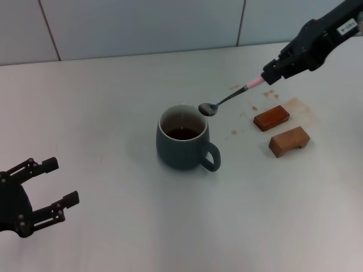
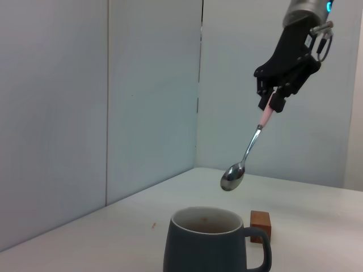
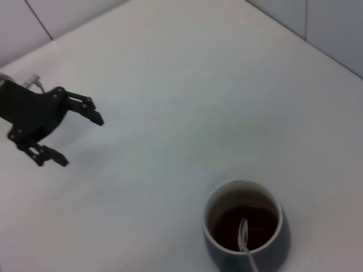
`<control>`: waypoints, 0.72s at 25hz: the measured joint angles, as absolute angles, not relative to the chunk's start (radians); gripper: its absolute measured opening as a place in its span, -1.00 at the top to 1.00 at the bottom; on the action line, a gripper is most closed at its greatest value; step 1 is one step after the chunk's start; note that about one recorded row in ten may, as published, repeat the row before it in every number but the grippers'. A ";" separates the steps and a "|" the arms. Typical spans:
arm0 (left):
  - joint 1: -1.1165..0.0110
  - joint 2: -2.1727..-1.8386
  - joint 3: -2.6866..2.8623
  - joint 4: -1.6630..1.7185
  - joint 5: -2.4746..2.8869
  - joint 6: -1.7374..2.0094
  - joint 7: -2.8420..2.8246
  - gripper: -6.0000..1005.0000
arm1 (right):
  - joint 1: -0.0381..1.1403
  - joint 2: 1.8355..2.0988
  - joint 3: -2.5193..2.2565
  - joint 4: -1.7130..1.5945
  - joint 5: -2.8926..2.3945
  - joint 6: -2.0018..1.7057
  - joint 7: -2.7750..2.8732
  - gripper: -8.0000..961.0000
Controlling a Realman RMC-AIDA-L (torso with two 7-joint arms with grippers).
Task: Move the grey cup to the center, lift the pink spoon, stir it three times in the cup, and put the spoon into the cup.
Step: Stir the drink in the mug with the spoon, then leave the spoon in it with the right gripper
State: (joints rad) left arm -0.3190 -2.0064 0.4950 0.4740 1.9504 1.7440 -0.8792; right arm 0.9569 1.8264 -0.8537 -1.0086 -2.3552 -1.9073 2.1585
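The grey cup (image 1: 181,145) stands at the middle of the table with brown liquid inside and its handle toward the front right. It also shows in the left wrist view (image 2: 209,245) and the right wrist view (image 3: 245,226). My right gripper (image 1: 271,75) is shut on the pink handle of the pink spoon (image 1: 227,101) and holds it in the air, tilted, with its metal bowl just above the cup's right rim. The spoon also shows in the left wrist view (image 2: 245,158) and the right wrist view (image 3: 244,238). My left gripper (image 1: 57,187) is open and empty at the front left.
Two brown wooden blocks (image 1: 271,118) (image 1: 289,141) lie to the right of the cup, with brown stains (image 1: 266,96) on the table around them. A pale wall rises behind the table.
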 joint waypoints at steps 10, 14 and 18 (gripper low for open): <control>-0.319 -2.006 0.498 0.474 1.950 1.742 -0.882 -0.62 | 1.054 1.905 -0.905 -0.950 -2.502 -1.833 2.178 0.71; -0.319 -2.006 0.499 0.474 1.950 1.742 -0.884 -0.62 | 1.072 1.948 -0.976 -0.918 -2.506 -1.746 2.198 0.71; -0.319 -2.006 0.499 0.473 1.950 1.742 -0.884 -0.62 | 1.090 1.962 -1.029 -0.885 -2.510 -1.694 2.215 0.70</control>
State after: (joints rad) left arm -0.3190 -2.0063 0.4986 0.4725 1.9496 1.7420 -0.8839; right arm 1.0896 1.9623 -1.0289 -0.8851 -2.5103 -1.6943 2.2152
